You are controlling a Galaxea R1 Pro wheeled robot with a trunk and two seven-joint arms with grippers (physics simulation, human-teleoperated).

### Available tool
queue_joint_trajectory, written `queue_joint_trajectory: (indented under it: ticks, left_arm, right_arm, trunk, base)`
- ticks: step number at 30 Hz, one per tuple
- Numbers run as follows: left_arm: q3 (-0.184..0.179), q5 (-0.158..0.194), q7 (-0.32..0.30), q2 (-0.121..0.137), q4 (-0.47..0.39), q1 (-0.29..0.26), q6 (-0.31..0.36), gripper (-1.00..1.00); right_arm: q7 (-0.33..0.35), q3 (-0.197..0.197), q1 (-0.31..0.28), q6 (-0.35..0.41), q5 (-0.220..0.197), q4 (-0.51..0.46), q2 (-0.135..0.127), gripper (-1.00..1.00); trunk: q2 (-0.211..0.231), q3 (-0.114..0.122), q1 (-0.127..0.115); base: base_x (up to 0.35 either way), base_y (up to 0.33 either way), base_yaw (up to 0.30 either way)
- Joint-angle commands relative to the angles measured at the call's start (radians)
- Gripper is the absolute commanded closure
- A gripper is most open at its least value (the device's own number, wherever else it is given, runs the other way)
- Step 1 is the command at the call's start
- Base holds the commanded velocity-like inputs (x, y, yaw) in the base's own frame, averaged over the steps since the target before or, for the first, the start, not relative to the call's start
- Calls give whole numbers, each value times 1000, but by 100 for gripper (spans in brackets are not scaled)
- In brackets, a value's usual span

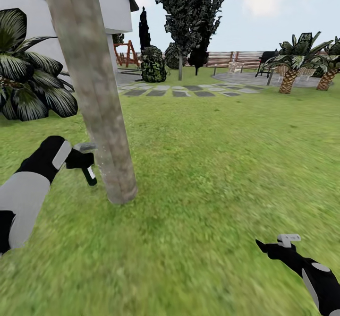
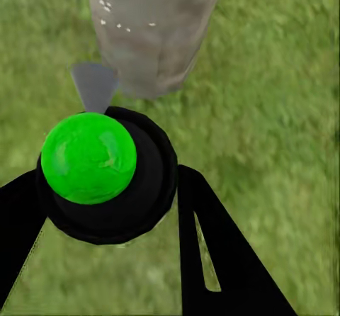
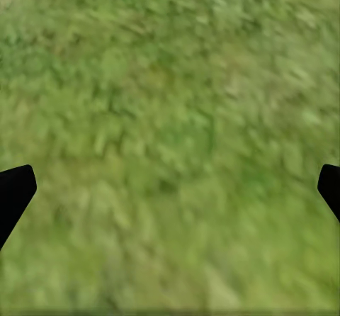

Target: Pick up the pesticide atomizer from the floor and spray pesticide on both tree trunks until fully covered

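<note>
The left end effector [image 1: 80,160] is gripping the pesticide atomizer [image 1: 88,170], its two black fingers [image 2: 212,259] closing on either side of the black bottle body, and the bottle's long axis is hanging downward and a little tilted from the grip. In the left wrist view the atomizer's green spot [image 2: 88,158] is facing the camera and the light grey trigger head [image 2: 94,86] is pointing straight at the tree trunk [image 2: 152,32], which is sitting just beyond the nozzle; a few tiny white specks are dotting the bark there. The left arm is reaching forward and inward, holding the bottle low, near the trunk's flared base [image 1: 120,191], so the spray target lies directly ahead of this arm. The right end effector [image 1: 269,247] is resting spread apart and empty, well away from the trunk, hovering over bare grass [image 3: 170,146] on the robot's right. The near trunk is leaning and rising out of the head view. Farther off, a second tall tree [image 1: 186,18] with dark ragged foliage is standing beyond stepping stones [image 1: 179,90], with a brown slatted fence [image 1: 226,58] behind it, and that trunk probably remains to be sprayed.
</note>
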Motion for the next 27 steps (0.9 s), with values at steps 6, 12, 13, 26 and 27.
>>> queue_joint_trajectory:
  ticks: [6, 12, 13, 26, 27]
  left_arm:
    - [-39, -16, 4, 0, 123, -47, 5, 100]
    - [-72, -16, -5, -5, 130, 59, 2, 100]
    - [-75, -15, -6, -5, 129, 68, 2, 100]
    - [-79, -20, -6, -4, 230, -174, 7, 100]
    - [-80, -21, -6, -5, 239, -179, 7, 100]
  right_arm:
    - [8, -6, -1, 5, 10, -2, 1, -100]
    - [8, -6, -1, 5, 10, -2, 1, -100]
    - [8, -6, -1, 5, 10, -2, 1, -100]
    - [8, -7, -1, 6, 10, -3, -2, -100]
    - [8, -7, -1, 6, 10, -3, -2, -100]
  trunk:
    - [0, -1, 0]
    - [0, -1, 0]
    - [0, -1, 0]
    - [0, -1, 0]
    - [0, -1, 0]
  base:
    - [0, 0, 0]
    - [0, 0, 0]
    - [0, 0, 0]
    - [0, 0, 0]
    - [0, 0, 0]
